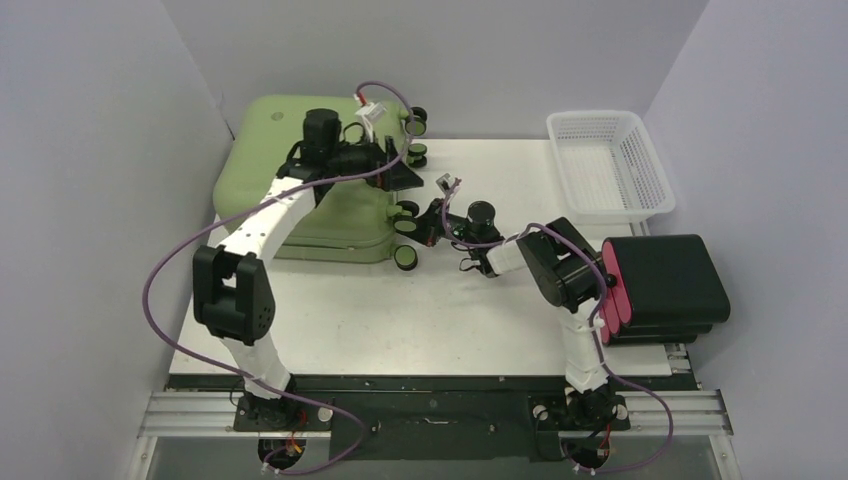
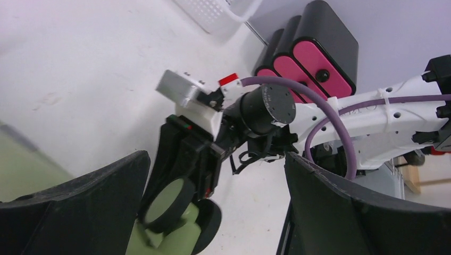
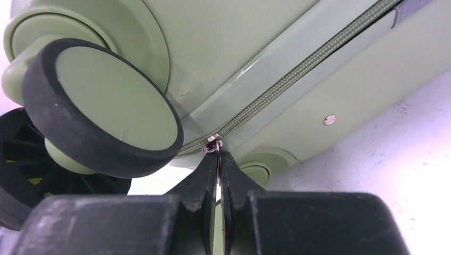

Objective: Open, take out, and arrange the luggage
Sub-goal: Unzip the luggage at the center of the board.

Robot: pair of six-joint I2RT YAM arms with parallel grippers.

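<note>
Luggage (image 1: 290,170), large light olive-green hard-shell suitcase: lies flat on the white counter (image 1: 400,320), far left, wheels toward the centre, zip closed where visible.
Item, nearest: black cases with pink-red sides (image 1: 665,275), right edge of the counter, well apart from the work.
Item: right tool (image 3: 219,159), pressed together, pinching the small metal zip pull (image 3: 213,143) on the wheel end, just beside a black-rimmed wheel (image 3: 101,111).
Item: left tool (image 2: 217,155), spread, holding nothing, hovering above that same end.
Item, farthest: white mesh plastic basket (image 1: 610,165), far right.
Handling note: the step is judged to be unzipping. Draw the pull along the woven zip track (image 3: 298,71), in line with the seam, never outward, since the thin tab may slip from a light pinch. Steer clear of the wheel. The left tool would serve best pressing on the shell so the case does not slide.
</note>
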